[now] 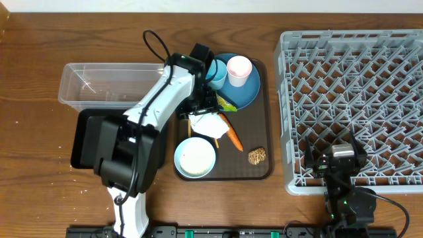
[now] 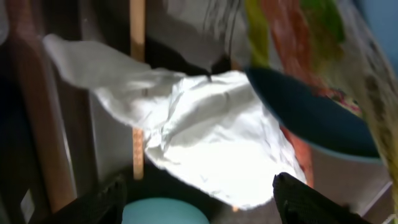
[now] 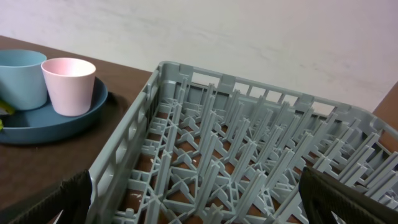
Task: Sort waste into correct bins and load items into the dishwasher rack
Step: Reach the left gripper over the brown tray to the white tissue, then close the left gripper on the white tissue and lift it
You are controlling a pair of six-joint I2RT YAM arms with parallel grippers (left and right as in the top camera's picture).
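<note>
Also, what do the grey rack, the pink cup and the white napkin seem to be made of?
Grey dishwasher rack: likely moulded plastic, matte; thin uniform pegs and lattice. Pale pink cup: probably plastic, smooth with soft sheen; ceramic cannot be excluded. White napkin: paper, matte; sharp creases and crumpled folds.

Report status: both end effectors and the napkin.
Left end effector open above crumpled napkin. Right end effector open, parked at rack edge. Chopstick lies under napkin.
</note>
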